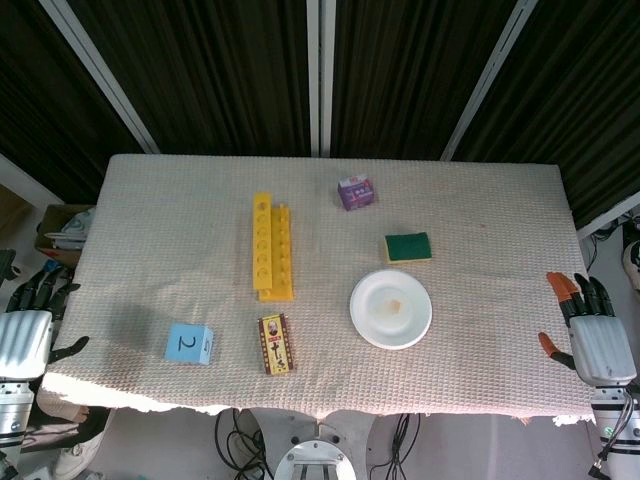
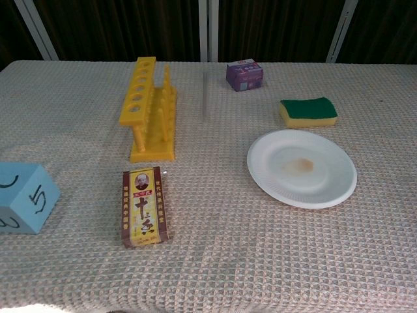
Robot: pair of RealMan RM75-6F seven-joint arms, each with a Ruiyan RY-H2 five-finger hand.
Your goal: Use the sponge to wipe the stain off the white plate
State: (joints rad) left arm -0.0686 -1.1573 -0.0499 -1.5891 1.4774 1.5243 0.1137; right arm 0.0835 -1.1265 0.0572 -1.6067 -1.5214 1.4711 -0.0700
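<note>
Right hand: the right hand (image 1: 598, 335) sits off the right edge of the table, fingers spread apart, with nothing in it. It is well apart from the plate.
Left hand: the left hand (image 1: 28, 330) sits off the left edge of the table, fingers spread apart, with nothing in it. Neither hand shows in the chest view.
Sponge: the sponge (image 2: 308, 111) is yellow with a green top. It lies flat on the cloth, just behind the white plate, not touching it.
White plate: the white plate (image 2: 331, 186) lies flat on the right part of the table.
Stain: a pale brown stain (image 2: 299, 165) sits near the middle of the plate.
Table: the table (image 1: 480, 210) has a bumpy cream cloth over it.
Yellow rack: a yellow rack (image 2: 148, 107) with round holes stands left of the middle.
Purple box: a small purple box (image 2: 244, 74) stands at the back, behind the sponge.
Red box: a flat red box (image 2: 144, 207) with a face on it lies in front of the rack.
Blue cube: a light blue cube (image 1: 189, 343) with the number 2 on top sits near the front left.
</note>
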